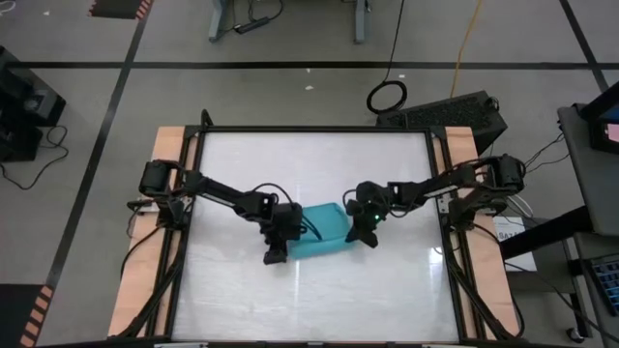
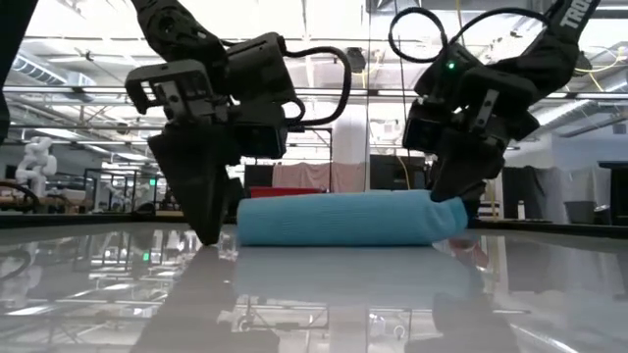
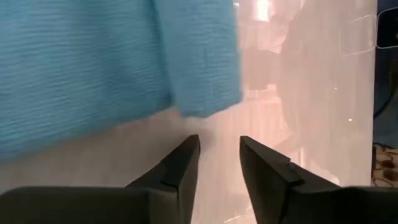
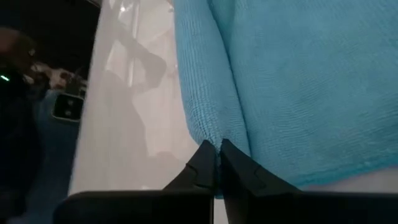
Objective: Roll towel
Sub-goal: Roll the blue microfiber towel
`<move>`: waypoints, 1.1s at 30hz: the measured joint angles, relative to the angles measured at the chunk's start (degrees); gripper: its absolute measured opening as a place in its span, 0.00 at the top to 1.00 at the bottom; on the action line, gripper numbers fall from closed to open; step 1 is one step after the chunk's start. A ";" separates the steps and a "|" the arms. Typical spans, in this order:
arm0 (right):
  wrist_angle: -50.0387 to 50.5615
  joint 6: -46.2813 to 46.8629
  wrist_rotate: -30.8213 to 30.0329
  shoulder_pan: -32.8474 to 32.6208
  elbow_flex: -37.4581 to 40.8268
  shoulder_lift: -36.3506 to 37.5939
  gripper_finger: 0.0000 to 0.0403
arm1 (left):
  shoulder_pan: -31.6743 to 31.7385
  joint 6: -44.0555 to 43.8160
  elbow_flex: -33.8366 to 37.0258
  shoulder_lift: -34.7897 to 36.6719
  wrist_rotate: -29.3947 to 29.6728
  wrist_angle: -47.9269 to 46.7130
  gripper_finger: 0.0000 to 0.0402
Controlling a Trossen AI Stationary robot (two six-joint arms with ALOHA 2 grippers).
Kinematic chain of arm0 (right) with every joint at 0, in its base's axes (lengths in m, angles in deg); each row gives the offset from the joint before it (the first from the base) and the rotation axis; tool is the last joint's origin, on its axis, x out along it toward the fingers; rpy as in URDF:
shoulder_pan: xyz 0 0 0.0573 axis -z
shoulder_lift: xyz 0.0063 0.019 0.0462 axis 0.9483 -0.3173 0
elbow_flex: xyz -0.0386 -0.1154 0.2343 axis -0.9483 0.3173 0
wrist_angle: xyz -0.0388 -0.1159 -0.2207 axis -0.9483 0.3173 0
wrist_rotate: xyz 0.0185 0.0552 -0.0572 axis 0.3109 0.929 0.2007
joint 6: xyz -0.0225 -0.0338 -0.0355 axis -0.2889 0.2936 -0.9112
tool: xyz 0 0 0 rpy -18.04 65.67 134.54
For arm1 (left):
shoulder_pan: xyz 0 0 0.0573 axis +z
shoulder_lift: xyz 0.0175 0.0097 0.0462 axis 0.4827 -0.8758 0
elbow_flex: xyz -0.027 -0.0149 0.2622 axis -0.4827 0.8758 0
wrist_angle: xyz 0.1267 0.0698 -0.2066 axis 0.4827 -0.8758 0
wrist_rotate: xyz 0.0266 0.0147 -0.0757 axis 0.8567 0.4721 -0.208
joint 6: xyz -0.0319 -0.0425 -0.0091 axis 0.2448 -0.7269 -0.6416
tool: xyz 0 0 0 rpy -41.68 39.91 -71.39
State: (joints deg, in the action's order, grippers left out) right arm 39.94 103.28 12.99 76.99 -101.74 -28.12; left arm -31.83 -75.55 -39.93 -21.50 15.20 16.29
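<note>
Turquoise towel (image 2: 339, 218) lies mid-tabletop (image 1: 309, 290) with only its front edge rolled or folded over, the right gripper (image 4: 216, 163) with jaws closed pinching one end, the left gripper (image 3: 219, 163) slightly parted, empty, with most of the rolling still to do.

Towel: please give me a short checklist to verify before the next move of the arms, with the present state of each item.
1. Towel lies as a roll on the table: not yet, only its front edge is rolled or folded.
2. Left gripper is open and holds nothing, beside the towel's end: ok.
3. Right gripper has its fingers shut at the towel's edge: ok; whether cloth is pinched between them: cannot tell.
4. Roll is even along its length in the low view: ok.
5. Loose end is tucked under: not yet.
</note>
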 joint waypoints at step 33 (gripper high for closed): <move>5.20 7.54 1.87 5.84 -0.07 -0.01 0.99 | -18.81 20.40 -1.46 5.49 50.78 9.98 0.59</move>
State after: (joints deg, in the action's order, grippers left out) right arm 45.13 110.82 14.86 82.83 -101.81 -28.13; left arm -50.64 -55.15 -41.40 -16.01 65.98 26.26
